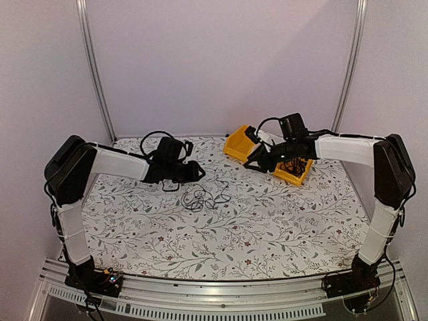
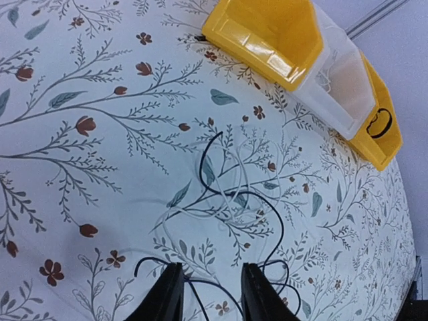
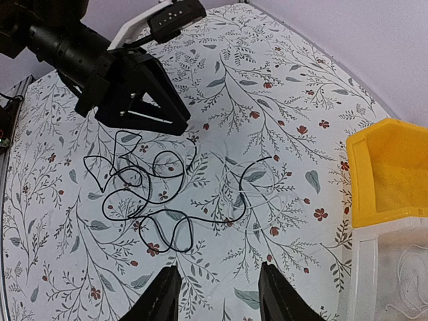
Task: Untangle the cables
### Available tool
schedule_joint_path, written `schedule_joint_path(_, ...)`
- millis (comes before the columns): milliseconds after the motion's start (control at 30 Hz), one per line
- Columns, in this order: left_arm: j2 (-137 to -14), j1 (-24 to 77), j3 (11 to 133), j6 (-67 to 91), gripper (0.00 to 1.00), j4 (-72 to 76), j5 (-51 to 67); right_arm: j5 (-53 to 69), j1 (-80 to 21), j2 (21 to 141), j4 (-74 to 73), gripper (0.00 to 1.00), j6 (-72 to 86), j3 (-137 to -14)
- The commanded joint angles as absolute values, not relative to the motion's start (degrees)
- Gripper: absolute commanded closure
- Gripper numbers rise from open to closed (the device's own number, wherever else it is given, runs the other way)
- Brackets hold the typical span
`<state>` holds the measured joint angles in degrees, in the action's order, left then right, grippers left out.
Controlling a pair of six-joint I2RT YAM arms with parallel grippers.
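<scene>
A thin black cable (image 3: 140,190) lies in loose scribbly loops on the flowered table, tangled at its right end with a thin white cable (image 3: 264,180). From above, this clump (image 1: 204,198) lies mid-table between the arms. My left gripper (image 2: 212,294) is low over the clump's far end, open, with a strand of the black cable (image 2: 221,284) running across the table between its fingers. My right gripper (image 3: 217,297) hovers open above the table, right of the clump, with nothing between its fingers. More black cable (image 1: 294,166) sits in the far right yellow bin.
At the back right a yellow bin (image 2: 267,33), a white bin (image 2: 341,87) and a second yellow bin (image 2: 381,127) stand in a row. The left gripper (image 3: 134,87) shows beyond the clump in the right wrist view. White walls and metal posts enclose the table.
</scene>
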<state>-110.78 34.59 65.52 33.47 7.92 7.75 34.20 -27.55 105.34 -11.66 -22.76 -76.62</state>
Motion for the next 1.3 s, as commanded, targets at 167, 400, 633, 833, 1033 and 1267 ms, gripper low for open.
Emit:
schedule_joint_path(167,-120.5,33.9,73.2,39.7,0.75,0.2,12.3,31.5,-27.9,105.1,-11.4,0.57,-25.4,-76.8)
schedule_joint_path(400,-121.7,34.0,73.6,40.1,0.83,3.4,14.5,31.6,-28.0,105.4,-10.8,0.57,-25.8,-76.1)
schedule_joint_path(633,-117.8,34.0,71.5,36.8,1.0,8.8,15.9,32.0,-27.9,106.3,-10.7,0.58,-25.8,-76.1)
schedule_joint_path(833,-108.1,35.8,66.3,30.7,1.0,11.5,15.4,32.4,-27.9,106.2,-10.4,0.58,-25.8,-75.9)
schedule_joint_path(1033,-98.2,37.5,60.9,27.9,1.0,10.8,14.4,35.7,-28.1,105.5,-10.9,0.43,-25.6,-76.6)
schedule_joint_path(1267,-89.3,38.5,58.6,26.1,1.0,7.4,13.4,34.6,-33.1,105.9,-12.9,0.33,-26.5,-82.2)
